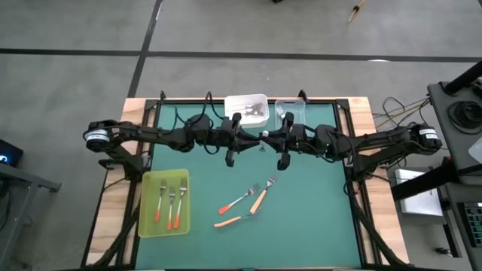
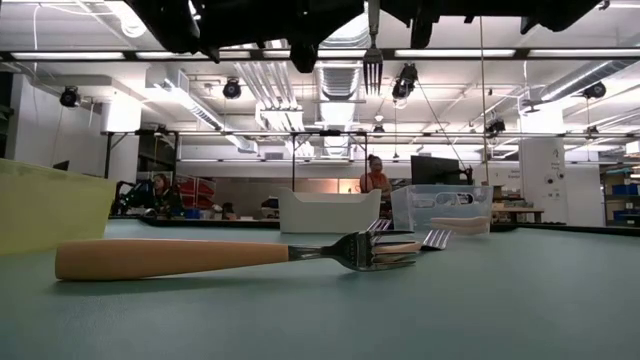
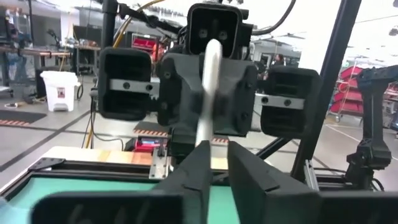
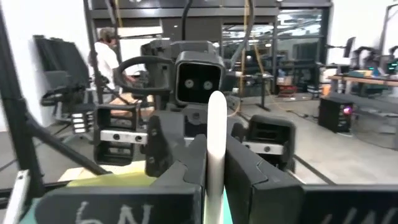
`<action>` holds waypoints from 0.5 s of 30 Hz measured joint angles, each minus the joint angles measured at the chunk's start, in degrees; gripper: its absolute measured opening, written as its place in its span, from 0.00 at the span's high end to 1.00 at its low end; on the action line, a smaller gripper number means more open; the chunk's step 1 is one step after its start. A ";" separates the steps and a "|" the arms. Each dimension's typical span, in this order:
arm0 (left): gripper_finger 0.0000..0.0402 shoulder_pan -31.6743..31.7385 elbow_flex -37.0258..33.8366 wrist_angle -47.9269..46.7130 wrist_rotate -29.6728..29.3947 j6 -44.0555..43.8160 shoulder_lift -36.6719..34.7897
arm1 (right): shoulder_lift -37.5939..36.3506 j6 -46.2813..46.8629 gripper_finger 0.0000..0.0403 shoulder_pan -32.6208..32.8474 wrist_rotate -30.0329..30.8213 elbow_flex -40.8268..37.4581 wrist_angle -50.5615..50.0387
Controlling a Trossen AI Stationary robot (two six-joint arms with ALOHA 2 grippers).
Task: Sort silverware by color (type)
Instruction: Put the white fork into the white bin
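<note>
Both grippers meet mid-air above the worktop [image 1: 316,188]. Right gripper [image 4: 214,165] jaws clamp the white-handled fork [image 4: 216,143]; left gripper [image 3: 214,168] jaws slightly apart around the same handle, tines hanging down.

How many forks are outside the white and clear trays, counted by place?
In the yellow-green tray: 3 forks
On the green mat: 3 loose forks
Held in the air: 1 white-handled fork
Total: 7

yellow-green tray [image 1: 150,220] front-left on green mat [image 1: 301,226]; white tray [image 1: 242,101] + clear tray [image 1: 289,103] at back edge.
</note>
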 joint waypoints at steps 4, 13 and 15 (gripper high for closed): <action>0.78 2.53 -0.07 -3.30 1.00 0.79 -1.72 | -0.09 -0.83 0.95 -1.18 0.34 1.41 -2.31; 0.54 8.24 -0.07 -14.92 0.77 8.88 -8.25 | -0.09 -6.89 0.95 -3.10 8.36 7.90 -13.02; 0.52 9.86 -0.07 -18.59 0.66 11.16 -10.15 | 0.36 -7.76 0.95 -3.76 10.19 9.34 -15.42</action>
